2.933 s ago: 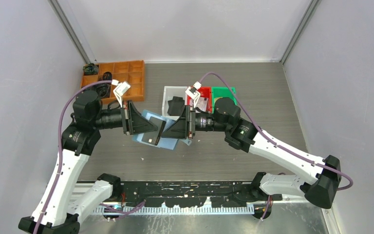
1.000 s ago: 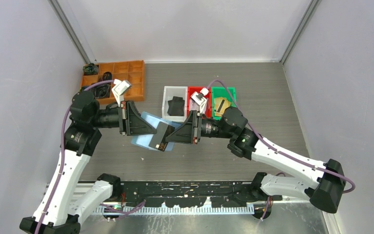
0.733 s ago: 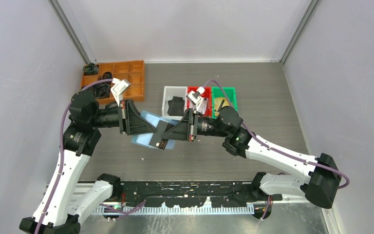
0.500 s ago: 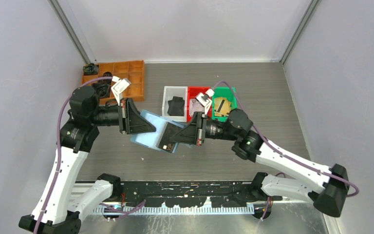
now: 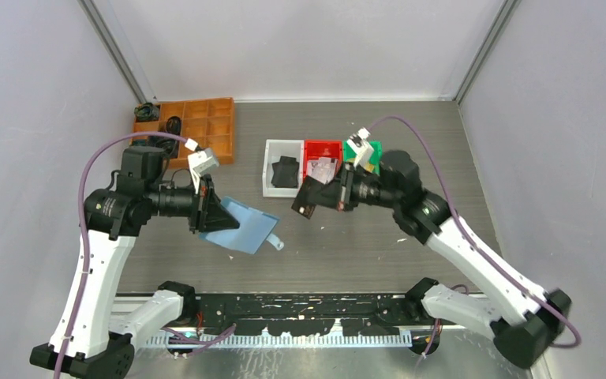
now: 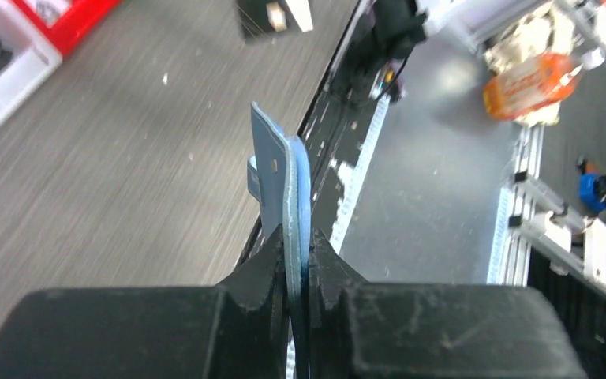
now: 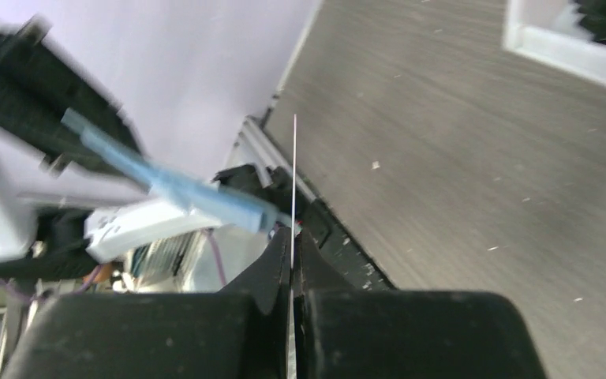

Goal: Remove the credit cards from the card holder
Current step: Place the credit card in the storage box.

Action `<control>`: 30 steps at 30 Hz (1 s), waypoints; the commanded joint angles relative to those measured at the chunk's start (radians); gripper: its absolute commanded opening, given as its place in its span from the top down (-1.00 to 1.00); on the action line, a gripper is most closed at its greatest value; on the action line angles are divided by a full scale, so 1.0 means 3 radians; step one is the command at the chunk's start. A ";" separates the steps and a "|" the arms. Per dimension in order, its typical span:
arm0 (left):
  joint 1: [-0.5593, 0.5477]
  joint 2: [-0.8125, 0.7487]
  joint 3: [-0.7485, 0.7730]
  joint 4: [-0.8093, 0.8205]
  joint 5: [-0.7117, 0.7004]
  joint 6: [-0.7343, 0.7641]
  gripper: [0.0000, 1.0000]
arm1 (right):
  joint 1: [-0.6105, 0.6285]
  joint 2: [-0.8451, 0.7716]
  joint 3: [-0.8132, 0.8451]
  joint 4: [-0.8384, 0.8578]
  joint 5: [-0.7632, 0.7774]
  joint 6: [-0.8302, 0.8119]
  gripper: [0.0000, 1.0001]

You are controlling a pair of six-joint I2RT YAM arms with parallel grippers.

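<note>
The left gripper (image 5: pixel 231 223) was clamped tight on one edge of the teal-blue card holder (image 5: pixel 252 230), holding it above the grey table (image 5: pixel 347 257), left of centre. Seen from the left wrist, the card holder (image 6: pixel 286 170) stood edge-on between the closed fingers (image 6: pixel 264 272), its two leaves lying nearly together. The right gripper (image 5: pixel 320 197) was pinched shut on a dark credit card (image 5: pixel 304 204) with a small pale patch near one corner. It held the card in the air, clear of the holder and apart from it, just in front of the white bin (image 5: pixel 269 169) and red bin (image 5: pixel 321 146). From the right wrist the credit card (image 7: pixel 293 178) showed only as a thin upright line. A green bin (image 5: pixel 374 150) sat beside the red one, and an orange compartment tray (image 5: pixel 205 126) lay at the far left.
</note>
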 commanded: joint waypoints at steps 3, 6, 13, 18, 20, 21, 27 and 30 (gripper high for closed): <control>0.0014 -0.0026 0.0021 -0.0841 -0.0372 0.0996 1.00 | -0.0249 0.1269 0.1112 -0.0566 0.0274 -0.0884 0.99; 0.0017 -0.0041 -0.0018 -0.1015 -0.0527 0.1199 1.00 | -0.0263 0.2124 0.1841 -0.0979 0.0514 -0.1353 0.99; 0.0016 -0.0025 0.0009 -0.1306 -0.0660 0.1522 1.00 | -0.0268 0.3746 0.3606 -0.1997 0.1062 -0.1931 0.99; 0.0017 -0.0149 -0.0112 -0.1131 -0.0692 0.1441 1.00 | -0.0284 0.4307 0.4074 -0.1931 0.0945 -0.1851 0.99; 0.0017 -0.0123 -0.0106 -0.1159 -0.0669 0.1474 1.00 | -0.0297 0.4428 0.4139 -0.1850 0.0923 -0.1805 0.99; 0.0015 -0.0106 -0.0110 -0.1162 -0.0654 0.1484 1.00 | -0.0308 0.4485 0.4163 -0.1811 0.0911 -0.1784 0.99; 0.0018 -0.0057 -0.0137 -0.1093 -0.0651 0.1508 1.00 | -0.0387 0.4702 0.4220 -0.1679 0.0820 -0.1726 0.98; 0.0016 -0.0090 -0.0160 -0.1017 -0.0653 0.1486 1.00 | -0.0418 0.4751 0.4204 -0.1649 0.0765 -0.1717 0.80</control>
